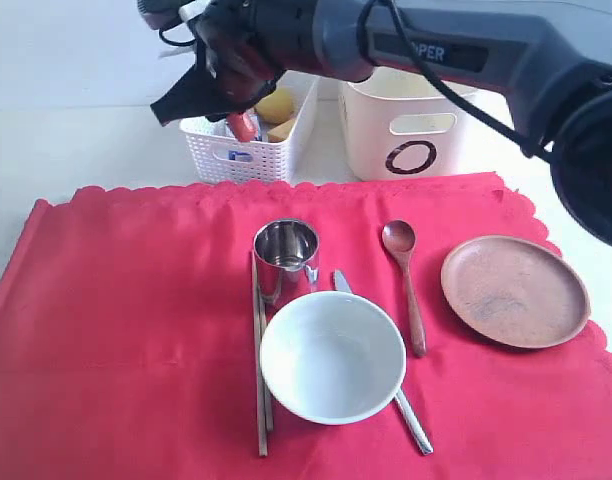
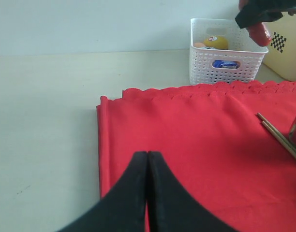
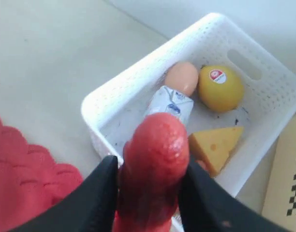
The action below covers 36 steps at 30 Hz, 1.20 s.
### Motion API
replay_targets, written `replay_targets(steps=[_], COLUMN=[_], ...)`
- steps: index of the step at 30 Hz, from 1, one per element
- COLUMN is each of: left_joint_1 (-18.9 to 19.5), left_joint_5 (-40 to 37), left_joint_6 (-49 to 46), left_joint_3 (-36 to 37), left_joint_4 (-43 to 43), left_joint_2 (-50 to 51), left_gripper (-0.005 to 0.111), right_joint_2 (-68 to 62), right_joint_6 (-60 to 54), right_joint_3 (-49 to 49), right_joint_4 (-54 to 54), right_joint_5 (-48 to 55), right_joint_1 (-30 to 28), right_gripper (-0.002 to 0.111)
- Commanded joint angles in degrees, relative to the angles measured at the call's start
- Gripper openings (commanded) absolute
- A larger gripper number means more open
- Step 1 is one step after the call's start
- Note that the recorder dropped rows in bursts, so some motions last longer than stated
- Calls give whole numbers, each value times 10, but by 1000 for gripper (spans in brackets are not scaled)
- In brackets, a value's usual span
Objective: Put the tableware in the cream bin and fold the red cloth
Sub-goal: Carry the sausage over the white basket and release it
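Note:
The red cloth point(image 1: 136, 330) lies spread flat. On it stand the pale bowl point(image 1: 332, 357), the steel cup point(image 1: 285, 255) and the brown wooden plate point(image 1: 514, 290). Two chopsticks point(image 1: 259, 380), the dark spoon point(image 1: 408, 290) and the knife point(image 1: 411, 420) lie beside the bowl. The cream bin point(image 1: 416, 125) stands behind the cloth. My right gripper point(image 3: 150, 164) is shut on a red sausage-like toy point(image 3: 155, 150) above the white lattice basket point(image 3: 114, 92). My left gripper point(image 2: 147, 153) is shut on nothing, low over the cloth's left edge point(image 2: 107, 145); the exterior view does not show it.
The lattice basket point(image 1: 248, 150), left of the cream bin, holds an egg point(image 3: 182, 77), a lemon point(image 3: 220, 88), a cheese wedge point(image 3: 213, 147) and a small milk carton point(image 3: 170, 104). Bare pale table point(image 2: 41, 121) lies left of the cloth. The right arm point(image 1: 436, 50) spans the back of the scene.

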<state>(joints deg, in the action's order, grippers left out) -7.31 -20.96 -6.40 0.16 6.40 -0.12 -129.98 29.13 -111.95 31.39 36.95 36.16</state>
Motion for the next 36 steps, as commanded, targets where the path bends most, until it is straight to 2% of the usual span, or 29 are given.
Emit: replay_targets(steps=[1,5,8,12,16,26,32,36], left_joint_1=[-3,-3,-3,-3,-3,-3,-3,-3], left_joint_5=[6,6,6,6,6,6,6,6], left_joint_6=[3,3,3,3,3,3,3,3], left_joint_3=[-2,-2,-2,-2,-2,-2,-2,-2], left_joint_4=[-1,-1,-1,-1,-1,-1,-1,-1], left_joint_2=[1,1,1,1,1,1,1,1], left_gripper=[0,0,0,0,0,0,0,0], right_joint_2=[-13,-34,-41,-41,-41,-41,-22,9], right_joint_6=[18,25,25,46,75,81,74,10], right_joint_3=[-5,-5,-5,-5,-5,-5,-5,-5], right_joint_4=[2,23,37,76,110,105,108,108], right_joint_5=[-64,-143,-156,-143,-130,-112,-36,33], right_joint_1=[-39,-63,-63,-63,-63,-63,-63,-63], right_gripper=[0,0,3,32,44,45,44,35])
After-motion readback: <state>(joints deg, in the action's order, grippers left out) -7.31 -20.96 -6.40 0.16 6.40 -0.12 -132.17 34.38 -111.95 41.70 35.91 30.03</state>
